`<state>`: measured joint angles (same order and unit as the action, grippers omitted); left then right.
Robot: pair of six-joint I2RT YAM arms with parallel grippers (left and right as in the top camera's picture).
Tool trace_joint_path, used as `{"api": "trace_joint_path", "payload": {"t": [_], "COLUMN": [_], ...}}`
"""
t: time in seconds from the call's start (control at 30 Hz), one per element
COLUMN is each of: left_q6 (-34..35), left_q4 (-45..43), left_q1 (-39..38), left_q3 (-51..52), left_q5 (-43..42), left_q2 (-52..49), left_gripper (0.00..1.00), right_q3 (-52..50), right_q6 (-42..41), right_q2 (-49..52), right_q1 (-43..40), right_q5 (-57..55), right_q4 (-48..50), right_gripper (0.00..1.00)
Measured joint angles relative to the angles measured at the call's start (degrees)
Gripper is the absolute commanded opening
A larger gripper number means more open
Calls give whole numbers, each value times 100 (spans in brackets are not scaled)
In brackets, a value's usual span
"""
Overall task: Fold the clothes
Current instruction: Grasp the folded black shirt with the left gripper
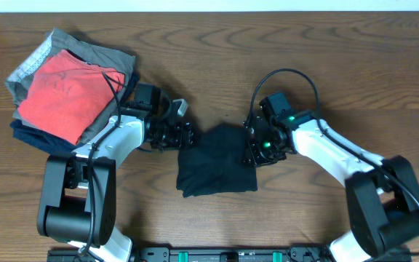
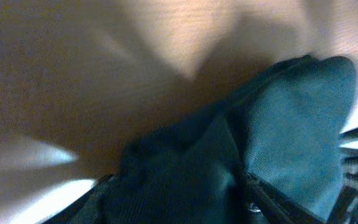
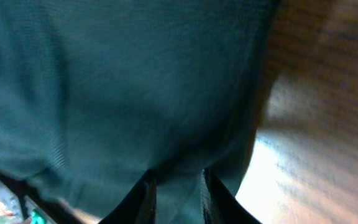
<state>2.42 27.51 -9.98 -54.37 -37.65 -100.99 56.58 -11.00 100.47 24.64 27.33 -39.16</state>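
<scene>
**Overhead view.** The shirt (image 1: 217,169) is lying at the centre of the counter (image 1: 304,44) as a compact, roughly square bundle, with no sleeve showing. The left pincer (image 1: 188,137) is touching its 10 o'clock corner. The right pincer (image 1: 257,149) is sitting at its 2 o'clock edge. A stack (image 1: 64,94) of folded garments is resting toward 10 o'clock, well apart from the shirt.

**Left wrist view.** The picture is blurring heavily. Cloth is filling the 4 o'clock portion and bare counter the rest. The left pincer is about half open; whether it is moving cannot be told.

**Right wrist view.** Cloth is covering most of the frame. The fingers (image 3: 146,194) are standing close together at 6 o'clock with a gap between them, so the right pincer is partly open and not grasping the shirt.

**Progress.** Folding is looking nearly complete. The bundle's edges are lying uneven, so squaring up is probably remaining.
</scene>
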Motion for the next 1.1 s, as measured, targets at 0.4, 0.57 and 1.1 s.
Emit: {"api": "trace_joint_path", "payload": {"t": [0.4,0.57,1.1], "left_q6": [205,474,42], "left_q4": [1882,2000,-553], "left_q1": [0,2,374], "left_q3": [13,48,52], "left_q5": [507,590,245], "left_q2": [0,111,949], "left_gripper": [14,89,98], "right_q3": [35,190,262], "right_q6": [37,52,46], "right_q2": [415,415,400], "right_q1": [-122,-168,-605], "right_q5": [-1150,-1261,-1322], "right_q4": [2129,1775,85], "right_gripper": [25,30,25]}}
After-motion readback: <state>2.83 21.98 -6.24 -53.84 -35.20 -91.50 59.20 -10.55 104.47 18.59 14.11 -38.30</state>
